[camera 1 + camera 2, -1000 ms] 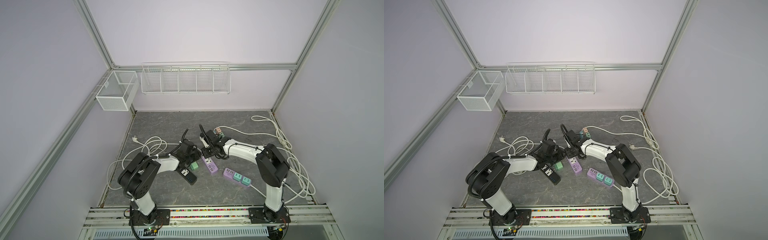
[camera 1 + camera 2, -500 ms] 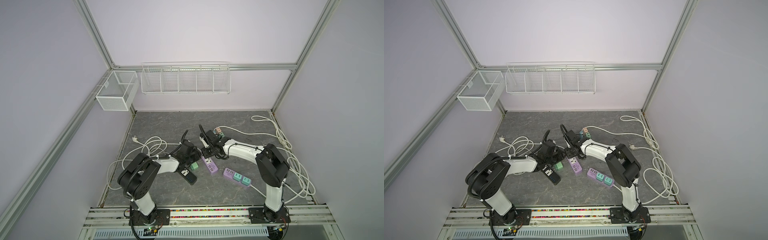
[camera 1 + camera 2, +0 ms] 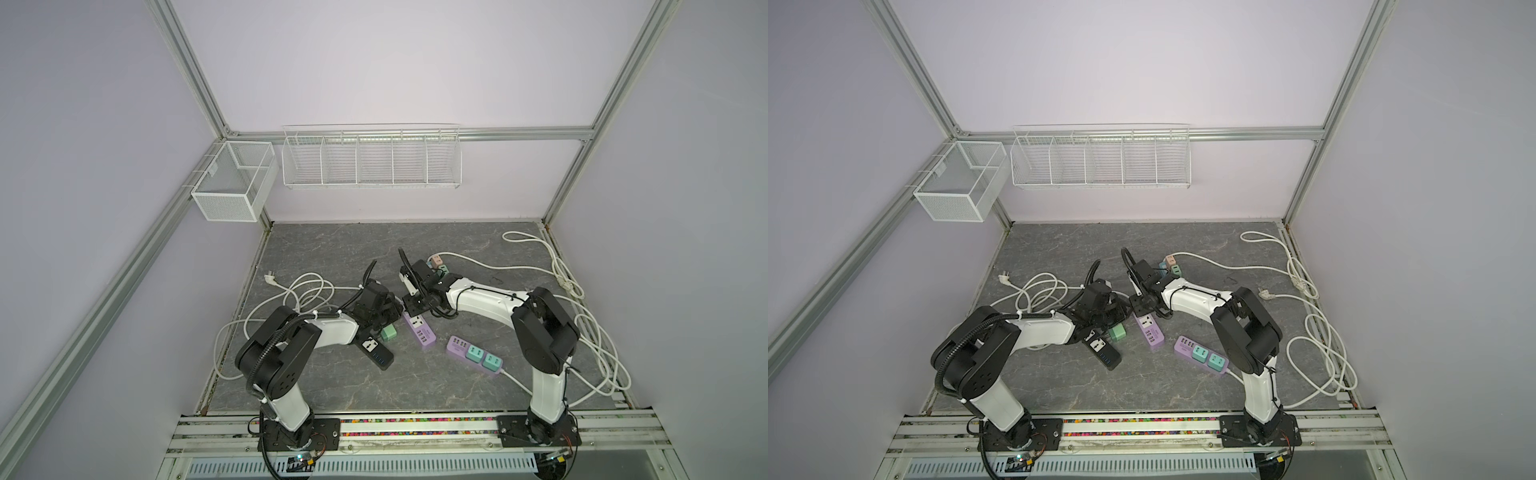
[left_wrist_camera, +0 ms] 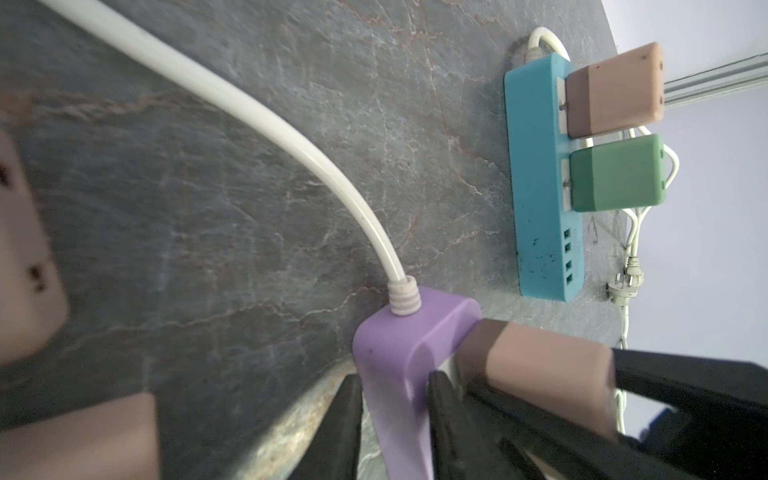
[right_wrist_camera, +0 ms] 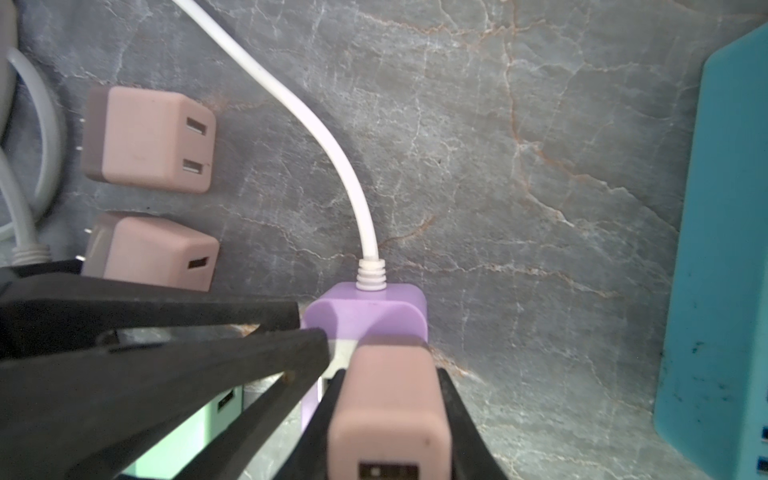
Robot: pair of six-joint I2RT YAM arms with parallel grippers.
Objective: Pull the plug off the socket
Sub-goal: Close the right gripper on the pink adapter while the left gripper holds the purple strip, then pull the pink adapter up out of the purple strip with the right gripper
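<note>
A lilac power strip, the socket (image 4: 399, 345) (image 5: 365, 311), lies on the grey slab mid-table, seen in both top views (image 3: 420, 332) (image 3: 1149, 330). A pink plug (image 5: 388, 407) (image 4: 540, 374) sits in its face near the cord end. My left gripper (image 4: 392, 382) (image 3: 395, 309) is shut on the strip's two sides just behind the cord end. My right gripper (image 5: 388, 374) (image 3: 410, 309) is shut on the pink plug, one black finger on each side. The two grippers meet almost tip to tip over the strip.
Two loose pink plugs (image 5: 149, 139) (image 5: 153, 253) lie beside the strip. A blue strip (image 4: 540, 174) with a pink and a green plug lies behind it. A black strip (image 3: 376, 351), a green plug (image 3: 389, 332) and another lilac strip (image 3: 473, 353) lie in front. White cables (image 3: 594, 345) coil at both sides.
</note>
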